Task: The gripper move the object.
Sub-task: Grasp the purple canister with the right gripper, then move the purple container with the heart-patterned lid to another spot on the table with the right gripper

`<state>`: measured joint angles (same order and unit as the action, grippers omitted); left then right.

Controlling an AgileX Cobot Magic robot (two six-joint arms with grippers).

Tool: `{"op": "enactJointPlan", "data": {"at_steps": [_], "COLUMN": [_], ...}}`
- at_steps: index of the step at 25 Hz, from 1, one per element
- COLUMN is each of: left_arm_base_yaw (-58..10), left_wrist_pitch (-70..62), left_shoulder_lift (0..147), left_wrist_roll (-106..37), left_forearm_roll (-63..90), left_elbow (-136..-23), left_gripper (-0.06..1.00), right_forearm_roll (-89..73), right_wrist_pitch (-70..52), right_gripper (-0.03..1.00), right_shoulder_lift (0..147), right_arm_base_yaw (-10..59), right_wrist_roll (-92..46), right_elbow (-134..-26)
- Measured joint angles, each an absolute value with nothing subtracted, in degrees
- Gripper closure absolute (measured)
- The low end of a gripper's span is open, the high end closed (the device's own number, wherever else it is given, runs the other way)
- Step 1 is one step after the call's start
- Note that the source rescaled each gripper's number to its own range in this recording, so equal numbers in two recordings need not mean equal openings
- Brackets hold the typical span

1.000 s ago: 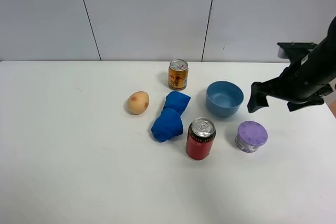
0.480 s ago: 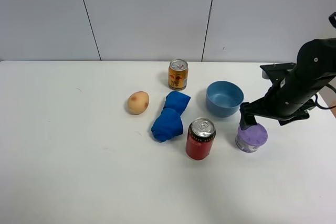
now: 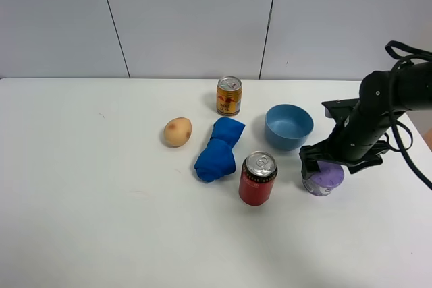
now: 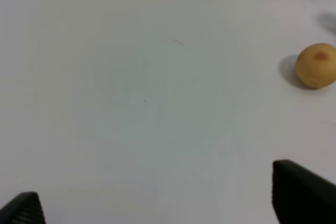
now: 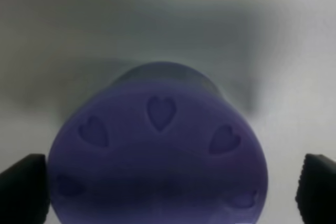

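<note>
Your high camera overlooks the whole table [image 3: 81,234]. Your right wrist camera looks close down on the object [image 5: 157,150], which both views share.

The right gripper [image 3: 323,167] points down with both fingers [image 5: 21,188] spread wide, its black arm [image 3: 390,96] bent up behind it.

No legible text or labels
</note>
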<state>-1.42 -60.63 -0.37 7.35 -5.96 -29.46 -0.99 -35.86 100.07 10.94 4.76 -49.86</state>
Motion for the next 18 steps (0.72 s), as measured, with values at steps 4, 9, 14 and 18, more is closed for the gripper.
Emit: {"op": "enactJointPlan", "data": {"at_steps": [4,9,14,18], "left_arm_base_yaw": [-1.4,-1.4,-1.4,-1.4], "left_wrist_pitch": [-60.6,-60.6,-60.6,-60.6], "left_shoulder_lift": [-0.4,-0.4,-0.4,-0.4], "left_wrist_roll": [7.3,7.3,7.3,7.3], "left_forearm_roll": [-6.0,-6.0,-6.0,-6.0], "left_elbow": [-29.5,-29.5,-29.5,-29.5], "left_gripper": [-0.06,-0.06,-0.06,-0.06], "right_forearm_roll": [-1.5,-1.6,-1.5,-2.1], "right_wrist_pitch": [-35.6,-35.9,-41.4,-43.6], "right_gripper": [0.97,0.96,0.96,0.96], "right_shoulder_lift": [100.5,100.5,95.1,85.2], "right_arm_base_yaw": [10.9,10.9,11.1,14.7], "right_wrist_roll": [4.8,4.1,2.2,2.2], "right_elbow": [-49.9,-49.9,-49.8,-50.5]}}
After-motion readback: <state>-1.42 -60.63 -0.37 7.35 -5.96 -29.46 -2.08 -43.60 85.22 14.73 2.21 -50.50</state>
